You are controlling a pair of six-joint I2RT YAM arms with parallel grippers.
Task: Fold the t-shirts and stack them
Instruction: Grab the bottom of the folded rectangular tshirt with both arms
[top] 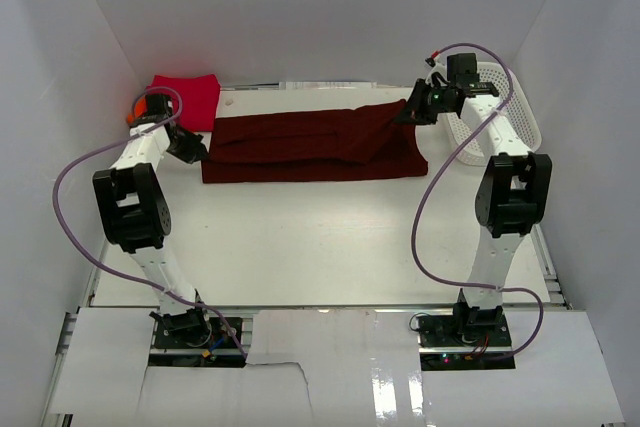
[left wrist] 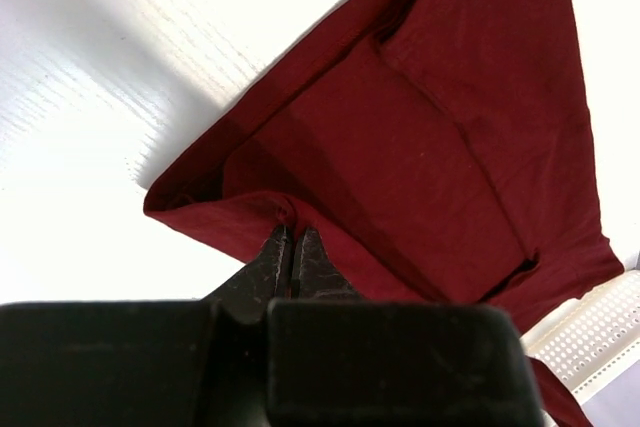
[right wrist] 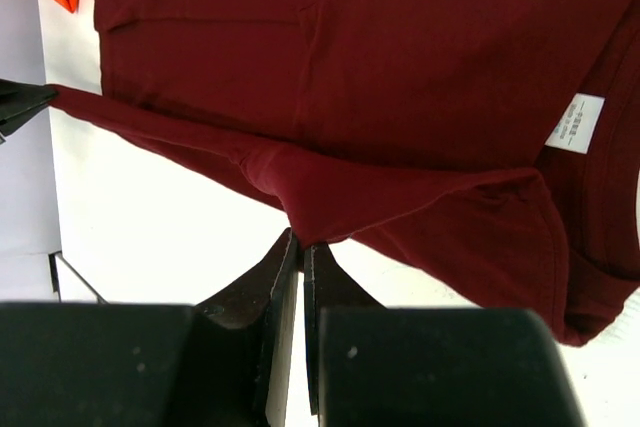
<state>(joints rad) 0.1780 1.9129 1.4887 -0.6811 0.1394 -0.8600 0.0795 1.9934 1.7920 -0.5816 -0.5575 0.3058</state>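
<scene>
A large dark maroon t-shirt [top: 315, 144] lies stretched across the far part of the table, partly folded lengthwise. My left gripper [top: 196, 152] is shut on its left edge [left wrist: 285, 217]. My right gripper [top: 410, 110] is shut on a pinch of its right edge [right wrist: 310, 232], lifted a little off the table. The white neck label [right wrist: 577, 123] shows in the right wrist view. A bright crimson-red t-shirt [top: 188, 97] lies folded at the far left, with an orange one [top: 137, 107] peeking out beside it behind my left arm.
A white plastic mesh basket [top: 500, 107] stands at the far right, just behind my right arm; its rim [left wrist: 590, 332] shows in the left wrist view. White walls close in the table at the left, back and right.
</scene>
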